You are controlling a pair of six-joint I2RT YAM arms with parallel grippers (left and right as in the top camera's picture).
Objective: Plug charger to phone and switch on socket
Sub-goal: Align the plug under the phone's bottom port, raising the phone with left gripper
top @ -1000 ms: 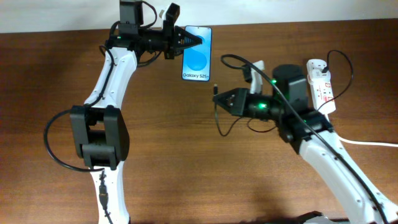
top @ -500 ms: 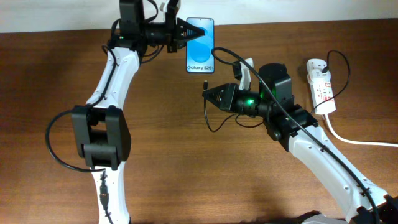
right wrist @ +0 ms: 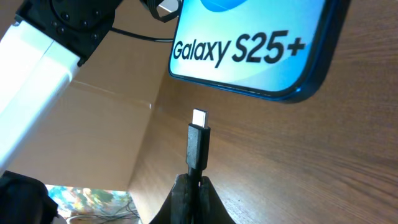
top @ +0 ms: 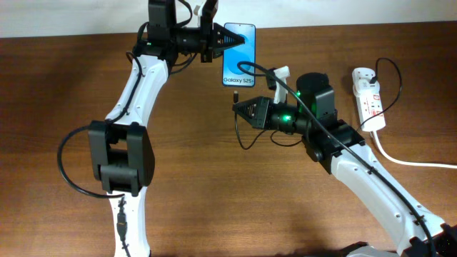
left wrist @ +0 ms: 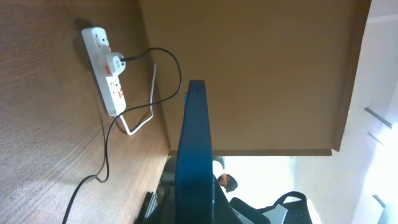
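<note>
The phone (top: 239, 56) has a bright blue screen reading "Galaxy S25+". My left gripper (top: 216, 43) is shut on its top end and holds it above the far part of the table; in the left wrist view the phone (left wrist: 194, 155) shows edge-on. My right gripper (top: 240, 108) is shut on the charger (top: 236, 96), a thin black cable. In the right wrist view its plug tip (right wrist: 199, 118) points at the phone's bottom edge (right wrist: 249, 53), a short gap below it. The white socket (top: 369, 96) lies at the right, a white plug with a black cable in it.
The thick white cord (top: 407, 161) runs from the socket off the right edge. The socket also shows in the left wrist view (left wrist: 107, 68). The charger's cable loops over the right arm (top: 335, 139). The left arm (top: 132, 93) spans the table's left side.
My left gripper has carried the phone to the right, toward the right gripper. My right gripper moved left with the charger tip, then held; phone and tip are now close.
</note>
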